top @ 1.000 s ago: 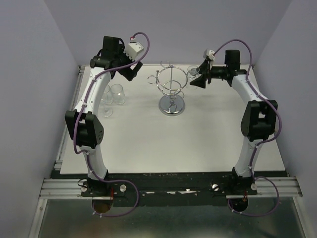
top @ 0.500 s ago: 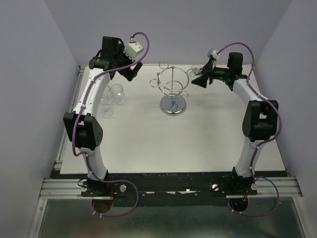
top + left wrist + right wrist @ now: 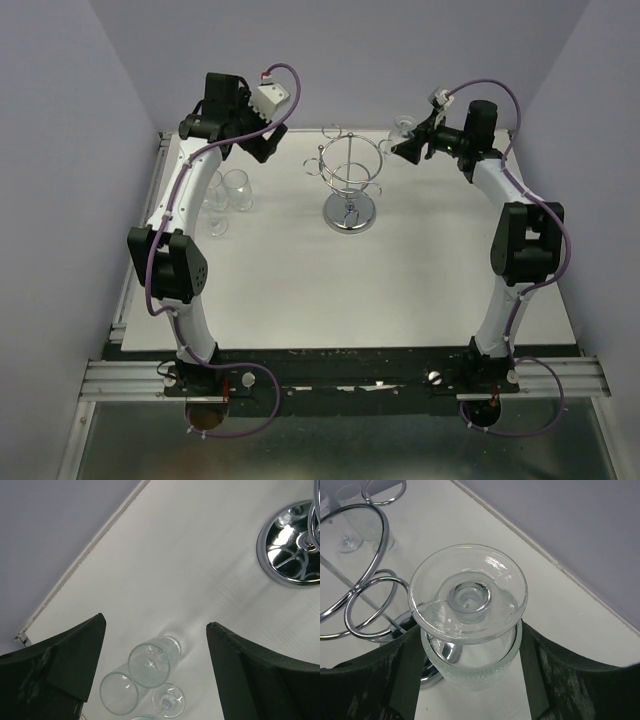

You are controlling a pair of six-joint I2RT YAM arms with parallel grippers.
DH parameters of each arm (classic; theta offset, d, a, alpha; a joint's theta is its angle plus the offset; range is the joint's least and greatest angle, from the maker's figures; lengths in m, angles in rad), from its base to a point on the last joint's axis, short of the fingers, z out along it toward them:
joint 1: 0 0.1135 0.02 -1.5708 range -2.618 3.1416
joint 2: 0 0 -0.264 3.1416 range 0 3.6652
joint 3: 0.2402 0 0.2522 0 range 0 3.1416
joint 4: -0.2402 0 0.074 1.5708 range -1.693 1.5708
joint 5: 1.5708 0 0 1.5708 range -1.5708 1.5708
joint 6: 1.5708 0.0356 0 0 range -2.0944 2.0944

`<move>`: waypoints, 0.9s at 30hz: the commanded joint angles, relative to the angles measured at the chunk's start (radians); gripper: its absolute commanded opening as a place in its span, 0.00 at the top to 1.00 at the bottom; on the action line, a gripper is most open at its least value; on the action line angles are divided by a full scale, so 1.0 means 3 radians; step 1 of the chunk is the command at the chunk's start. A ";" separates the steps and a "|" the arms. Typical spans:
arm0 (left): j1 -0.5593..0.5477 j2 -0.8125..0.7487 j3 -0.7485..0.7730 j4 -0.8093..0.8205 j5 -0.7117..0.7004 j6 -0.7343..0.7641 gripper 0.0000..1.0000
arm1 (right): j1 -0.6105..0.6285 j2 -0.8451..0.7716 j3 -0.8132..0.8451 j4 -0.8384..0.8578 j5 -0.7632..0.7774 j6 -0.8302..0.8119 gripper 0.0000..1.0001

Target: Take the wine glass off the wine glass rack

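Risen from chrome rack (image 3: 348, 212), right gripper (image 3: 408, 146) clamps round-footed wine glass (image 3: 468, 600); left gripper (image 3: 156, 625) apart.

White table (image 3: 300, 290); wine glass rack (image 3: 349, 190); glasses (image 3: 230, 192)

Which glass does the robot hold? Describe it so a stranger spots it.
Find the chrome rack at the table's far middle. Just right of it, the right tool grips one glass; the other glasses stand on the table, left of the rack.
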 commanded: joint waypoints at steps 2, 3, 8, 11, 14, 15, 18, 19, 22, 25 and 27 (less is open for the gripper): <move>-0.0011 -0.0242 0.0061 0.0179 0.0000 -0.0058 0.01 | -0.0113 -0.0209 -0.0021 0.0229 0.0576 0.0379 0.99; -0.0011 -0.0257 0.0071 0.0194 -0.0010 -0.0048 0.01 | -0.0134 -0.0255 -0.0051 0.0194 0.0785 0.0486 0.99; -0.0011 -0.0416 0.0026 0.0236 -0.0082 0.0018 0.01 | -0.0338 -0.0429 0.0086 -0.0409 0.1523 0.1512 0.99; -0.0026 -0.0594 -0.0117 0.0286 -0.0092 0.0070 0.01 | -0.0431 -0.0562 -0.0056 -0.0553 0.1345 0.2076 0.99; -0.0098 -0.0860 -0.0403 0.0409 -0.0117 0.0192 0.01 | -0.0508 -0.0674 -0.0245 -0.0731 0.0962 0.2531 0.99; -0.0139 -0.0972 -0.0525 0.0420 -0.0123 0.0258 0.01 | -0.0528 -0.0685 -0.0302 -0.0828 0.0763 0.2654 0.99; -0.0373 -0.1361 -0.1031 0.0374 -0.0046 0.0620 0.01 | -0.0564 -0.0700 -0.0475 -0.1135 0.0027 0.2808 0.99; -0.0501 -0.1534 -0.1220 0.0379 -0.0021 0.0794 0.01 | -0.0569 -0.0736 -0.0572 -0.1212 -0.0157 0.2819 0.99; -0.0823 -0.2020 -0.1834 0.0409 0.0097 0.1198 0.01 | -0.0590 -0.0991 -0.1011 -0.1218 -0.0379 0.3027 0.99; -0.1084 -0.2363 -0.2279 0.0491 0.0286 0.1419 0.01 | -0.0585 -0.1277 -0.1395 -0.1167 -0.0527 0.3120 0.99; -0.1212 -0.2522 -0.2494 0.0588 0.0414 0.1445 0.01 | -0.0585 -0.1466 -0.1580 -0.1314 -0.0553 0.3034 0.99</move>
